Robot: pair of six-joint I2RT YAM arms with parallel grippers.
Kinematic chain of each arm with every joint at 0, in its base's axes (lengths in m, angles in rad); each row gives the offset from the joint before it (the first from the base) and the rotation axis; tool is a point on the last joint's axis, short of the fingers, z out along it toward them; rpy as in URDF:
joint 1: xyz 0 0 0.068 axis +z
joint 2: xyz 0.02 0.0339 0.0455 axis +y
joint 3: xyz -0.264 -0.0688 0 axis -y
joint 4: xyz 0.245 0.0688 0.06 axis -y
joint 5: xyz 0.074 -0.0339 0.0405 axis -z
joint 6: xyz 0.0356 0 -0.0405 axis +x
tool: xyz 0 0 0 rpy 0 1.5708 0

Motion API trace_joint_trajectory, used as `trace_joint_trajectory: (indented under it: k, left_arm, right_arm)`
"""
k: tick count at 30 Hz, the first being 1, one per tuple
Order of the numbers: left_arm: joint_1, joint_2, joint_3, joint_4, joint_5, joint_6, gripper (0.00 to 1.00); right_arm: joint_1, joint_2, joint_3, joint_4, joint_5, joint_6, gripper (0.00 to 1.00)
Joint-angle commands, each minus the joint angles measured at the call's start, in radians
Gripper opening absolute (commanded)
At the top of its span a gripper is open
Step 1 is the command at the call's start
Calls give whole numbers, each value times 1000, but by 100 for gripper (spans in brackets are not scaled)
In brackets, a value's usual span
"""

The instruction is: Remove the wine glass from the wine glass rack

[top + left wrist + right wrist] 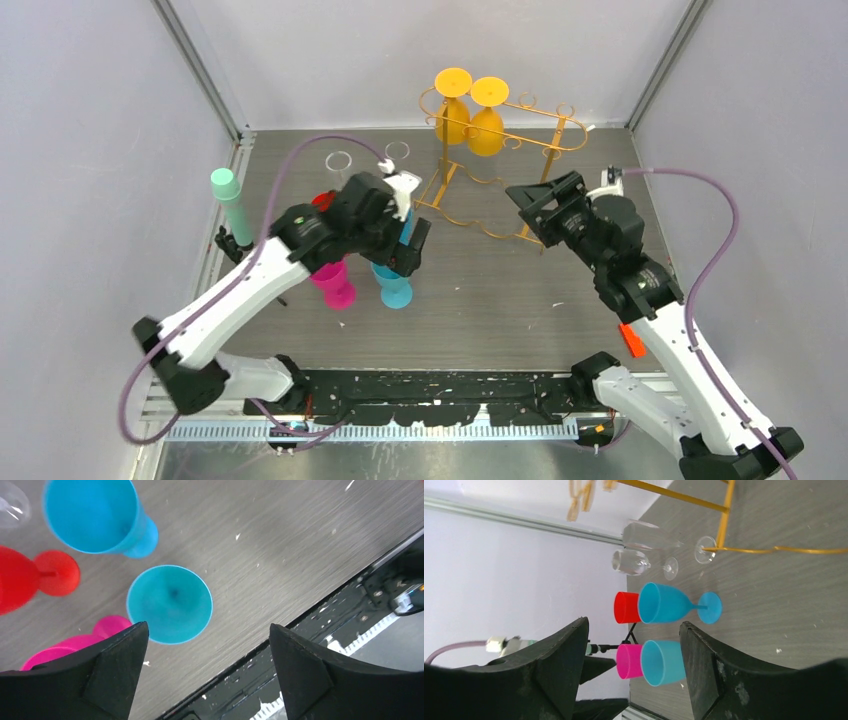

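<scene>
The gold wire wine glass rack [545,143] stands at the back right of the table. Two orange wine glasses [452,118] [487,130] hang upside down at its left end. My right gripper [520,212] is open and empty, high beside the rack's right side, apart from the hanging glasses. In the right wrist view my right gripper [634,622] frames the glasses on the table, with a rack upright [724,510] at the top. My left gripper [405,245] is open and empty above a blue glass [170,602]; it also shows in the left wrist view [208,626].
Upright glasses stand at the left: pink [335,285], blue [396,290], a second blue [95,515], red [322,200], and two clear ones [340,160] [397,152]. A mint-green cylinder [232,200] stands at the left wall. Walls close in on three sides.
</scene>
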Motion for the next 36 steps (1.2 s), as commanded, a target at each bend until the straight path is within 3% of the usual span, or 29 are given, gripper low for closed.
trace_joint_trajectory:
  k: [1, 6, 12, 18, 27, 36]
  left_arm:
    - [-1, -179, -8, 112, -59, 30, 97]
    - [-1, -335, -118, 239, -116, 36, 100]
    - [-1, -446, -198, 299, -143, 42, 100]
    - [-1, -459, -193, 278, -152, 12, 100]
    - [-1, -432, -195, 265, -117, -8, 100]
    - [-1, -445, -205, 265, -123, -10, 100]
  right_arm:
    - [-2, 81, 204, -65, -22, -140, 70]
    - [-2, 265, 463, -128, -48, -246, 63]
    - [-2, 499, 731, -161, 113, -274, 62]
    - [-11, 697, 889, -146, 215, -257, 57]
    - [-69, 857, 1028, -168, 209, -190, 51]
    - [-100, 894, 1005, -136, 196, -155, 49]
